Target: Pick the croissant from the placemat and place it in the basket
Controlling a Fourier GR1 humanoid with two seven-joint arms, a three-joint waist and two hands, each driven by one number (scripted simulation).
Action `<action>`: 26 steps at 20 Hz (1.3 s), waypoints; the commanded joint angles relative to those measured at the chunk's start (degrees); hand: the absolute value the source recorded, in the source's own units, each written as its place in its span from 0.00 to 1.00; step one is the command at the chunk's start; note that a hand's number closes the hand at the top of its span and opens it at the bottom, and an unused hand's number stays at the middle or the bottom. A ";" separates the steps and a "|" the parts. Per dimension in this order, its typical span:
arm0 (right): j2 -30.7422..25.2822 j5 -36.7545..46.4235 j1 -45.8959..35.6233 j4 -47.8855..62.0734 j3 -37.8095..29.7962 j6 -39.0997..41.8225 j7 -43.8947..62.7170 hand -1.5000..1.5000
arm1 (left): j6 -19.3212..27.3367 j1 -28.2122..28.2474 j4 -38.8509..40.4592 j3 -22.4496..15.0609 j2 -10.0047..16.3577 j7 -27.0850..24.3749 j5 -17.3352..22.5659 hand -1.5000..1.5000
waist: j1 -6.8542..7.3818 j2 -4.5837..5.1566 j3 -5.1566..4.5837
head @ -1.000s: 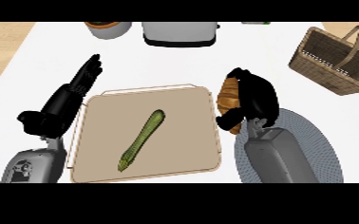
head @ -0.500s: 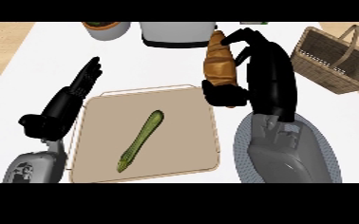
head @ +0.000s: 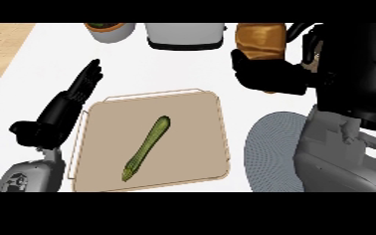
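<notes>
Pointing up the view, croissant [head: 260,40] in right hand [head: 277,77]

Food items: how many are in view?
2: a croissant in the right hand, upper right; a zucchini on the tan tray. The arm may hide others.

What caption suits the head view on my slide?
Right hand holds the croissant past the tan tray, where a green vegetable lies.

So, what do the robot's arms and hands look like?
The left hand and the right hand are both black, with slim fingers. The left forearm is a rounded grey shell with a small dark marking. The right forearm is grey too, built of stepped panels. No cables show.
</notes>
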 commanded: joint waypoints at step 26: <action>-27.37 -1.30 -17.41 43.81 -29.89 -12.77 -17.13 1.00 | 0.79 -1.19 4.45 -0.07 -1.14 -3.44 -2.44 0.50 | 0.27 0.38 0.04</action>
